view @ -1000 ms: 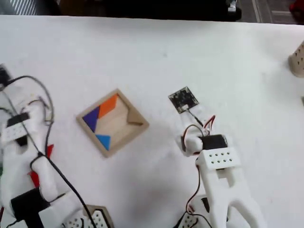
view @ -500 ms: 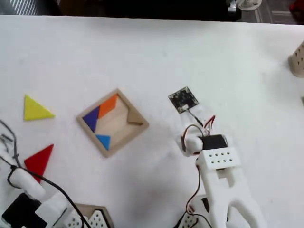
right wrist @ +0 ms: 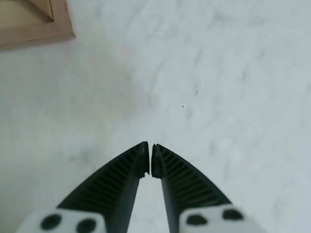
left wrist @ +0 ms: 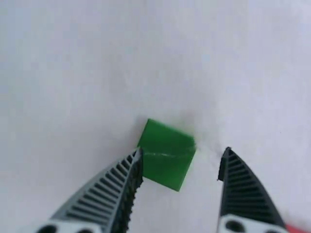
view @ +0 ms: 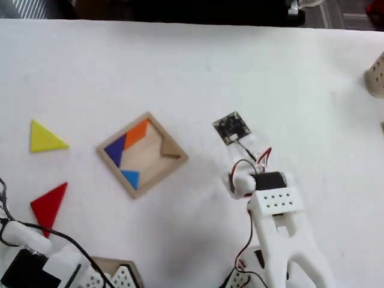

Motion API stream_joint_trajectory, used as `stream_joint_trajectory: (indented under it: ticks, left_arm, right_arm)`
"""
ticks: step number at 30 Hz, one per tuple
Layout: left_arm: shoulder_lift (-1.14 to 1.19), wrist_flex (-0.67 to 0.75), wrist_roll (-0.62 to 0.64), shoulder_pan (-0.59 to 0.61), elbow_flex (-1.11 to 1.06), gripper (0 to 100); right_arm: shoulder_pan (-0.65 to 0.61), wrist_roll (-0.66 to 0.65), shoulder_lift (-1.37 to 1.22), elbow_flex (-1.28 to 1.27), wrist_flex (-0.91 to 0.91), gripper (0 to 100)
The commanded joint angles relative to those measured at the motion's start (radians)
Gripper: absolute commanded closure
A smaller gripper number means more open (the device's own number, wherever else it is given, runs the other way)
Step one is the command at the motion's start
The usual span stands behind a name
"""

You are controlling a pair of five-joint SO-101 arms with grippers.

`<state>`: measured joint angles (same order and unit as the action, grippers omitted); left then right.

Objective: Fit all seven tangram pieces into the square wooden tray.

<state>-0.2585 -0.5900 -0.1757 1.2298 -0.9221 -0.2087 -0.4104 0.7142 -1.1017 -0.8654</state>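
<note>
Right gripper (right wrist: 150, 160): jaws closed, tips nearly touching, nothing between them, over white table (right wrist: 218, 73). Wooden tray (right wrist: 34, 24) corner at frame edge, well apart.

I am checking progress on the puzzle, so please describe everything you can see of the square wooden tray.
The square wooden tray looks like pale wood, with a raised rim around its floor. It lies flat on the white table, turned like a diamond. Inside, an orange piece sits near the far corner, a dark blue triangle at the left corner and a small light blue triangle near the near corner. A wood-coloured wedge shows at the right corner; the rest is bare.
</note>
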Motion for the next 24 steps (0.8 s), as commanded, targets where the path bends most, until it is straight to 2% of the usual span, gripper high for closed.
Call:
stream_joint_trajectory:
  ticks: [1,6,8,12,17,24]
  left_arm:
    - [-0.041,0.025,-0.009,0.005,0.006,74]
    - [-0.041,0.023,-0.012,0.002,0.011,74]
    - [-0.041,0.017,-0.063,-0.008,0.012,74]
    - [-0.041,-0.112,-0.133,-0.062,0.044,74]
    - [-0.041,-0.186,-0.054,-0.073,0.115,74]
    - [-0.039,-0.275,-0.051,-0.068,0.180,74]
  right_arm:
    - [-0.001,0.006,0.001,0.008,0.022,98.1]
    - [-0.001,0.008,0.001,0.006,0.022,98.1]
    - [-0.001,0.008,0.001,0.006,0.022,98.1]
    - [-0.001,0.008,0.001,0.006,0.028,98.1]
    - [-0.001,0.008,0.001,0.006,0.028,98.1]
    - [-0.001,0.008,0.001,0.006,0.028,98.1]
